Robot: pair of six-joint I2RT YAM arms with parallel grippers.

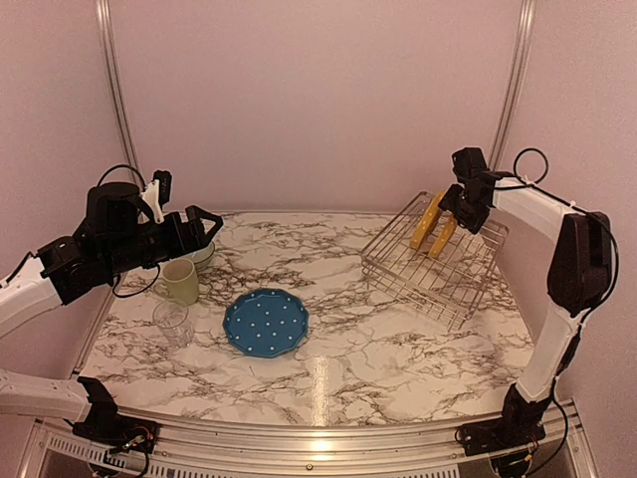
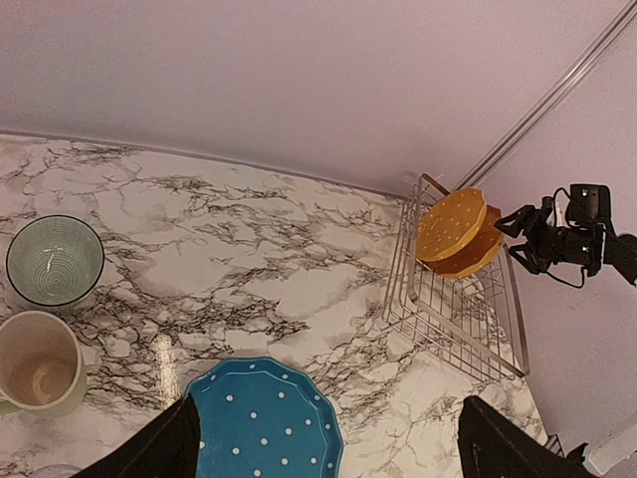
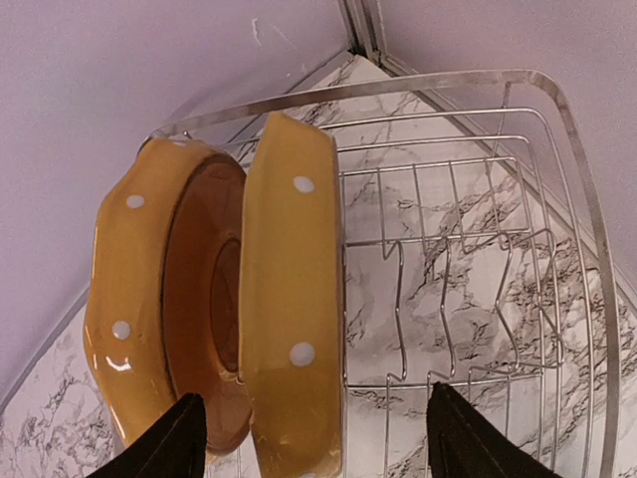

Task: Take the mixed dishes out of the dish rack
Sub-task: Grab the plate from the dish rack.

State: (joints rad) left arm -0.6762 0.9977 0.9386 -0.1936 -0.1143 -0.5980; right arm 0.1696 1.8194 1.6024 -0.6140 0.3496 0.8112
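The dish rack (image 1: 438,274), thin silver wire with upright tines, sits at the right rear of the glossy, marble-veined worktop (image 1: 378,349). Two glazed yellow-orange scalloped plates with white dots stand on edge in its far corner: the front plate (image 3: 294,299) and the rear plate (image 3: 134,299). The right tool (image 3: 314,398) gapes wide and grips nothing. In its wrist view the front plate's rim lies between its fingers. On the worktop's left are the flat blue dotted plate (image 1: 266,322), a pale green mug (image 1: 180,282), a clear glass (image 1: 172,323) and a small pale bowl (image 2: 55,261) ringed inside. The left tool (image 2: 328,408) is spread wide and empty above them.
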